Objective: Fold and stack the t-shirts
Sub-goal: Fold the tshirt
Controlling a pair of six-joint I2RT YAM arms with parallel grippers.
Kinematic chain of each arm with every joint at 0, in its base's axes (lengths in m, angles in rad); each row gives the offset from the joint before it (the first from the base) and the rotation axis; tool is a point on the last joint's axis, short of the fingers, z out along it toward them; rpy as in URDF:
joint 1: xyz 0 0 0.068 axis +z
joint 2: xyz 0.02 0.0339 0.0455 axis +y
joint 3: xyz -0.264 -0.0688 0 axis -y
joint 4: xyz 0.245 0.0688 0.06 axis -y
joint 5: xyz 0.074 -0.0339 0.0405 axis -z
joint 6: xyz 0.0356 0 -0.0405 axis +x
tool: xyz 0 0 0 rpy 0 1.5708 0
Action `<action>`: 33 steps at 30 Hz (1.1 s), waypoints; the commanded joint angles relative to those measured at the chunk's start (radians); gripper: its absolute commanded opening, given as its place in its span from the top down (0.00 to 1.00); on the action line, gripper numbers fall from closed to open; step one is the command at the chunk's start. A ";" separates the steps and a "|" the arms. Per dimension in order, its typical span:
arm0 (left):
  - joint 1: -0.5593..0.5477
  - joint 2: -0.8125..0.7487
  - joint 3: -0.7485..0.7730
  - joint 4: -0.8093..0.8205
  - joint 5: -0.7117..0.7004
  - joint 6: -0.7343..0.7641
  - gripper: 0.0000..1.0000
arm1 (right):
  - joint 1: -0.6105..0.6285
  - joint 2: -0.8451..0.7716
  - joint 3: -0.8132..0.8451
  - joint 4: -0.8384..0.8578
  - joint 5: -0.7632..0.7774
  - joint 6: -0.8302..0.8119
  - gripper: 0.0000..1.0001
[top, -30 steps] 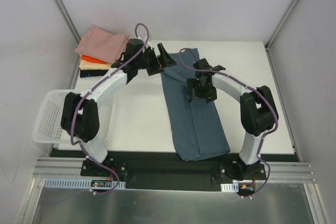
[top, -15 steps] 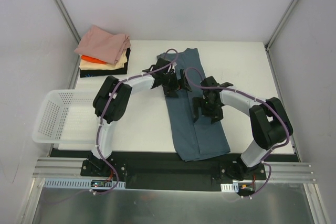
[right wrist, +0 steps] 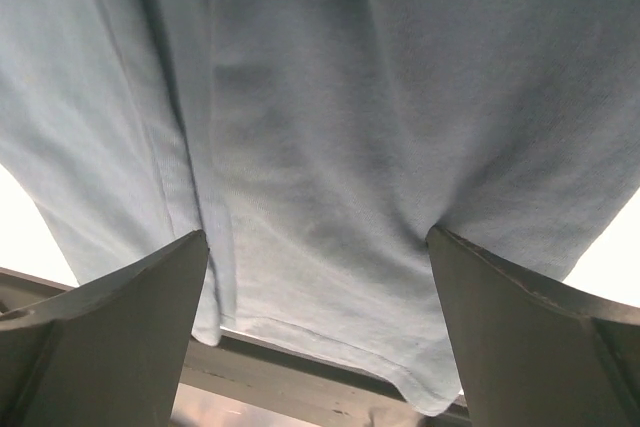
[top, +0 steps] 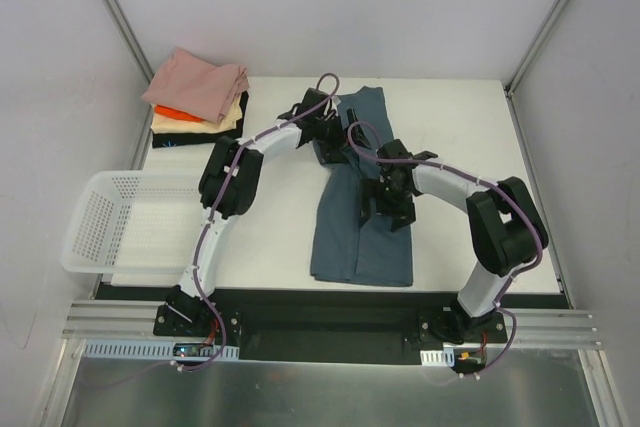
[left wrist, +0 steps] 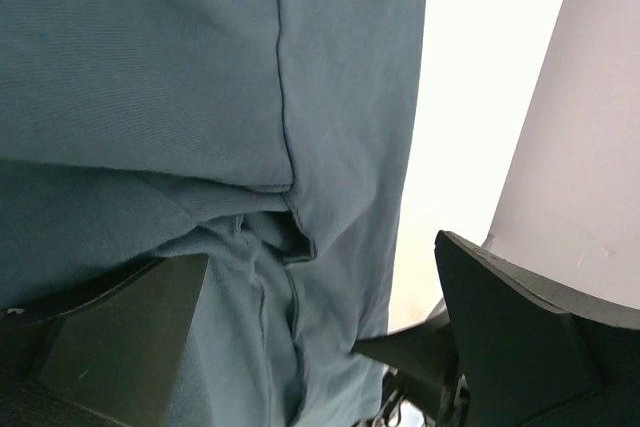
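The slate-blue t-shirt (top: 362, 247), folded lengthwise into a long strip, lies down the middle of the white table (top: 470, 127), kinked near its middle. My left gripper (top: 330, 142) is open and rests on the strip's far part. In the left wrist view (left wrist: 320, 247) the cloth (left wrist: 150, 67) bunches between its spread fingers (left wrist: 110, 337). My right gripper (top: 388, 205) is open on the strip's middle. In the right wrist view (right wrist: 316, 235) its fingers (right wrist: 530, 337) press on flat cloth (right wrist: 400, 67). Folded tees are stacked at the back left, the dusty pink one (top: 200, 82) on top of orange, cream and black.
A white lattice basket (top: 105, 227) stands at the table's left edge, near the left arm's base. The strip's near hem (right wrist: 330, 342) lies close to the table's front edge and the black rail. Grey walls close in the back and sides.
My left gripper came down onto the blue shirt's far part. My right gripper moved nearer along the strip. The shirt's near end shifted left, so the strip is now kinked.
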 commanded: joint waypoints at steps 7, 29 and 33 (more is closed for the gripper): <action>0.067 0.023 0.154 -0.108 -0.001 0.099 0.01 | 0.000 0.014 0.180 -0.026 -0.013 -0.027 0.04; -0.095 -0.941 -0.850 -0.111 -0.116 0.128 0.01 | -0.069 -0.879 -0.197 -0.083 0.457 0.051 0.04; -0.140 -1.046 -1.028 -0.114 -0.143 0.041 0.01 | -0.072 -0.841 -0.237 -0.087 0.375 0.054 0.04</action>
